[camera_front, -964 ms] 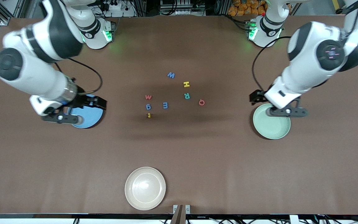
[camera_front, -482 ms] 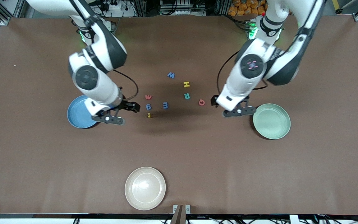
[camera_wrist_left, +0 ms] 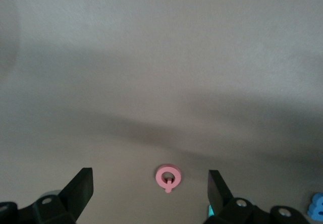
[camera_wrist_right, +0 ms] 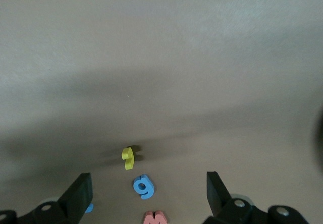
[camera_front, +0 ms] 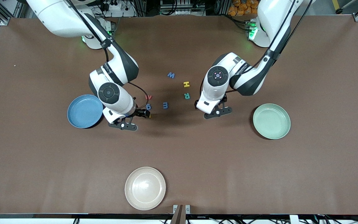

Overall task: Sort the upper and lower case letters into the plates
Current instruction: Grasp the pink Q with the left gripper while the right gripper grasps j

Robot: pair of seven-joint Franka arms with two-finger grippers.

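Brown table (camera_front: 179,149), both my grippers down over the letter pile, nothing grabbed.

Using the blue m (camera_front: 165,105) as my landmark: my right gripper (camera_wrist_right: 146,196) hangs fingers spread over the blue g (camera_wrist_right: 143,186) and yellow bit (camera_wrist_right: 129,158), just beside the m toward the blue plate (camera_front: 84,111). My left gripper (camera_wrist_left: 150,193), also spread wide, sits over the pink Q (camera_wrist_left: 168,176) (hidden by the arm up front), toward the mint plate (camera_front: 271,121). W (camera_front: 171,75), H (camera_front: 186,84), R (camera_front: 186,95) lie farther from the camera than the m.
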